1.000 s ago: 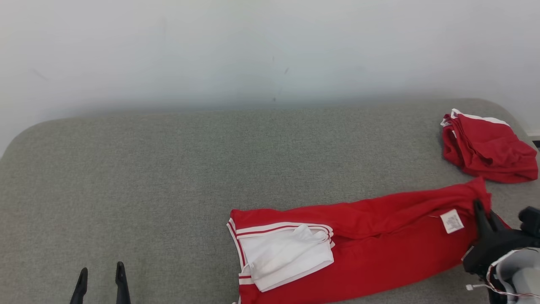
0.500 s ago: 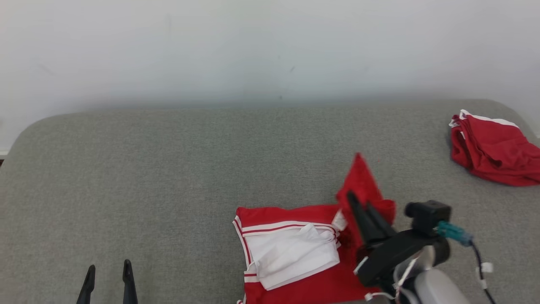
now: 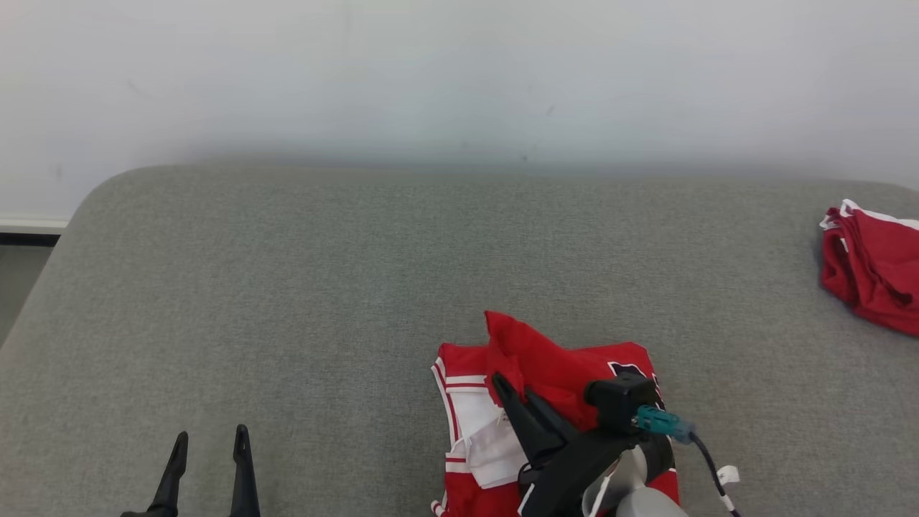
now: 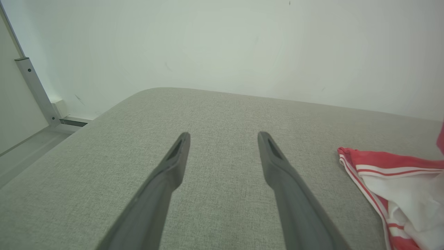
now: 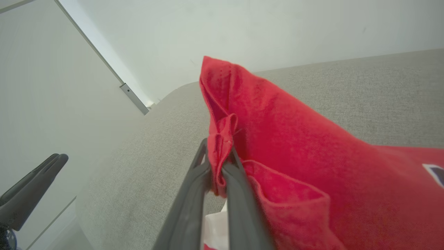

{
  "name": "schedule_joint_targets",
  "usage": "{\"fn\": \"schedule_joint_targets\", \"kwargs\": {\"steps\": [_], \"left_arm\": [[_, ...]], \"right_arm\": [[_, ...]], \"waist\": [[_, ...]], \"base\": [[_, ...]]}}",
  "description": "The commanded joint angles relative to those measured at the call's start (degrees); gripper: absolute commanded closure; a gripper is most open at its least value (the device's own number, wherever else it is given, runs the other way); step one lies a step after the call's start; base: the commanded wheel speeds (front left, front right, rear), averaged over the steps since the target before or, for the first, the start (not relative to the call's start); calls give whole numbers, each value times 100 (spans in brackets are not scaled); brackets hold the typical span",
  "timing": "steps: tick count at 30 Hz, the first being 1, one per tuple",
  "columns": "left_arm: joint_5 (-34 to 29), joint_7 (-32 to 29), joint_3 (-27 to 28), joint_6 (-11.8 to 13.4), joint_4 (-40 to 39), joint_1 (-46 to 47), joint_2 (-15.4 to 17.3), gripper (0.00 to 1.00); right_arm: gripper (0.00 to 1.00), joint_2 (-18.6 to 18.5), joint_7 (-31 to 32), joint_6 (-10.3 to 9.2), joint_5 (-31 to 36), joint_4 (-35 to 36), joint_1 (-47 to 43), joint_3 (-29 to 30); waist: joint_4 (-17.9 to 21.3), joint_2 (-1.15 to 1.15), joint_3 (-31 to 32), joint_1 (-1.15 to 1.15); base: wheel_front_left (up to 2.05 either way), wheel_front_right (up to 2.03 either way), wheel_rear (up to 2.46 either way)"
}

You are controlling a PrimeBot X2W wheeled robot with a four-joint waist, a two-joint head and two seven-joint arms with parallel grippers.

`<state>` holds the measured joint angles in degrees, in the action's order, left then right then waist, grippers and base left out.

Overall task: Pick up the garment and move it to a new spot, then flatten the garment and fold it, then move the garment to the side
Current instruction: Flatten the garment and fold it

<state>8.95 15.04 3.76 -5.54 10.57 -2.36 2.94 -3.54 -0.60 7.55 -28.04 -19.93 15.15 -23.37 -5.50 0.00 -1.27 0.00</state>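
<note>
The garment [image 3: 556, 366] is red with white striped trim and lies near the front middle of the grey padded surface [image 3: 323, 287]. One red layer is doubled back over the white part. My right gripper [image 3: 508, 386] is shut on a raised red fold of the garment [image 5: 295, 149]; in the right wrist view the fabric is pinched between the fingers [image 5: 239, 180]. My left gripper [image 3: 211, 433] stands open at the lower left, apart from the cloth, with nothing between its fingers [image 4: 173, 163]. The garment's striped edge [image 4: 388, 173] lies to its right.
A second red garment [image 3: 872, 276] lies bunched at the surface's far right edge. A pale wall [image 3: 459, 72] backs the surface. The surface's rounded left corner drops to the floor [image 3: 21, 273]. The left gripper's finger [image 5: 31, 189] shows low left in the right wrist view.
My right gripper has carried the garment's right end up and leftward over the rest, doubling the cloth. The head camera has shifted too. The left gripper stays open and still.
</note>
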Motion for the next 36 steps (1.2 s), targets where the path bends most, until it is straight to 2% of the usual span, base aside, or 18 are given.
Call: {"fn": "schedule_joint_targets", "kwargs": {"steps": [1, 6, 7, 8, 9, 15, 20, 30, 36], "left_arm": [[16, 17, -26, 15, 33, 93, -9, 0], [36, 17, -47, 23, 76, 129, -10, 0], [39, 17, -58, 22, 89, 133, -10, 0], [40, 17, -59, 21, 100, 133, -9, 0], [41, 17, -61, 20, 108, 130, -9, 0], [62, 17, 7, 24, 133, 59, -9, 0], [78, 17, 45, 45, 120, 20, -9, 0], [-1, 17, 188, 16, 6, -87, -9, 0], [-17, 17, 210, -2, -83, -161, -9, 0]], "right_arm": [[100, 54, -138, -18, 21, -247, 109, -117], [100, 76, -354, -18, -122, -761, 240, -310], [84, 79, -398, -17, -188, -872, 264, -385], [58, 82, -439, -17, -230, -956, 298, -481], [0, 82, -488, -17, -306, -1011, 322, -574], [0, 77, -938, -17, -340, -1024, 469, -817], [0, -11, -1184, -18, -199, -608, 438, -613], [0, -516, -1315, -17, 109, 414, -225, 609], [0, -535, -1384, -17, 355, 831, -738, 1446]], "waist": [[-109, 0, -23, 0], [-165, 0, -9, 0], [-178, 0, -3, 0], [-187, 0, 5, 0], [-191, 0, 14, 0], [-117, 0, 68, 0], [1, 0, 106, 0], [180, 0, 176, 0], [225, 0, 191, 0]], "base": [[0, 0, 0], [0, 0, 0], [0, 0, 0], [0, 0, 0], [0, 0, 0], [0, 0, 0], [0, 0, 0], [0, 0, 0], [0, 0, 0]]}}
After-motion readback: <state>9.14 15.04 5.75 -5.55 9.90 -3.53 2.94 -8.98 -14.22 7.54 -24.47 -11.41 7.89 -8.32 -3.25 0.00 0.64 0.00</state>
